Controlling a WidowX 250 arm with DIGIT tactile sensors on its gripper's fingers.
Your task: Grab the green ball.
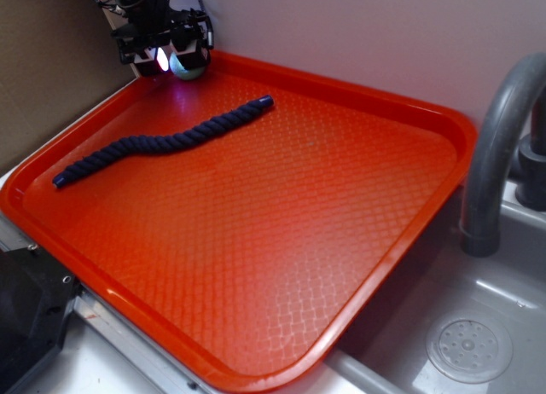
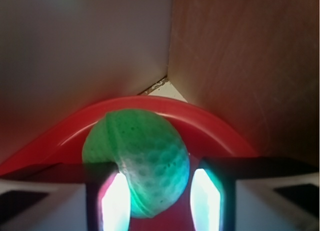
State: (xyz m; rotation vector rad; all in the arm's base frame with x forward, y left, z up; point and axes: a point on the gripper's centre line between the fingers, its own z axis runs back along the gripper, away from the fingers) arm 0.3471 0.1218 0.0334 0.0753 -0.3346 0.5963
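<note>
The green ball (image 1: 189, 66) sits in the far left corner of the red tray (image 1: 444, 125), close to the raised rim. My gripper (image 1: 183, 60) is lowered over it and open, with the ball sticking out past one finger. From the wrist view, the ball (image 2: 140, 151) fills the space between the two glowing pads. The left pad (image 2: 116, 203) touches or overlaps the ball, and a thin strip of red tray shows between the ball and the right pad (image 2: 205, 201). Behind the ball curves the tray rim (image 2: 210, 123).
A long dark blue rope (image 1: 171, 141) lies diagonally across the tray's left half. A brown panel (image 1: 43, 70) and a pale wall (image 1: 358, 27) meet right behind the corner. A grey faucet (image 1: 499, 155) and sink drain (image 1: 469, 349) are at the right, and a black object (image 1: 26, 309) at the bottom left.
</note>
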